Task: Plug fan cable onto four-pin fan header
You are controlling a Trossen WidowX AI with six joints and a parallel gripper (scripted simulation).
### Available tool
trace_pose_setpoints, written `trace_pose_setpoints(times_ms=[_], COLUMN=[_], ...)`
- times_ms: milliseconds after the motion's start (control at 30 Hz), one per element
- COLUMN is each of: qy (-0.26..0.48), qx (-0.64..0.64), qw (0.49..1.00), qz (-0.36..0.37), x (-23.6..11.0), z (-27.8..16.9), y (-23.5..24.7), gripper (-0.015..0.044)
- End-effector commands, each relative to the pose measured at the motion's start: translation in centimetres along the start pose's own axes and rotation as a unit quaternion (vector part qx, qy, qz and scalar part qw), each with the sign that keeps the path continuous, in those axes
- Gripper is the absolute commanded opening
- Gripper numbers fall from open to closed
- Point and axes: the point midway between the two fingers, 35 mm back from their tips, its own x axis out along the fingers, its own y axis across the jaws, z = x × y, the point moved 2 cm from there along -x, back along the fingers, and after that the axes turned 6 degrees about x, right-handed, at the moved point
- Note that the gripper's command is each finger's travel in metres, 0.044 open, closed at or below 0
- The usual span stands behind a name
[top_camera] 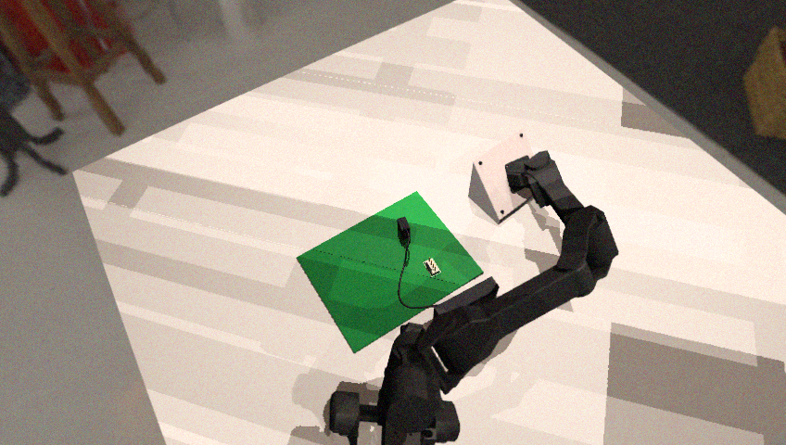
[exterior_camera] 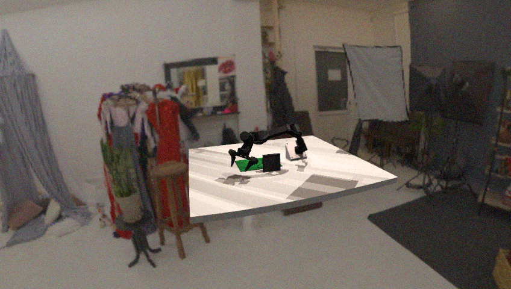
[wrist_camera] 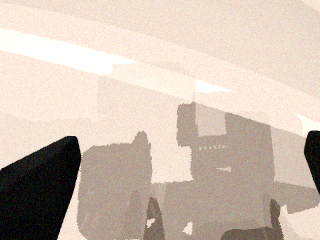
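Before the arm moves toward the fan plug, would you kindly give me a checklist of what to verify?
1. Pincer open and holding nothing: ok.
2. Plug free to grasp, lying on the board: ok.
3. Header uncovered, nothing on it: ok.
4. Pincer lined up over the plug: not ok; it is off the board's edge, and the wrist view shows only table top.
5. Cable slack between plug and fan: ok.
6. Plug turned to match the pins: cannot tell, too small.
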Motion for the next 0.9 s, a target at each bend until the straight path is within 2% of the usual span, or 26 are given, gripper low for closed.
trace_pose_setpoints(times_ms=[0,200,300,433,533,800,867], qy=[0.043,0.09,0.106,0.12,0.126,0.14,0.146], qx=[0.149,0.383,0.501,0.642,0.737,0.92,0.933], qw=[0.986,0.907,0.837,0.717,0.606,0.205,0.136], qz=[-0.059,-0.151,-0.194,-0.243,-0.272,-0.304,-0.3], x=[-2.8,-8.7,-12.2,-16.8,-20.4,-29.8,-31.1], z=[-4.0,-10.6,-14.1,-18.7,-21.9,-29.1,-29.8], y=[-4.4,-9.5,-11.0,-11.8,-11.5,-6.4,-5.2], gripper=[0.044,0.044,0.044,0.044,0.044,0.044,0.044])
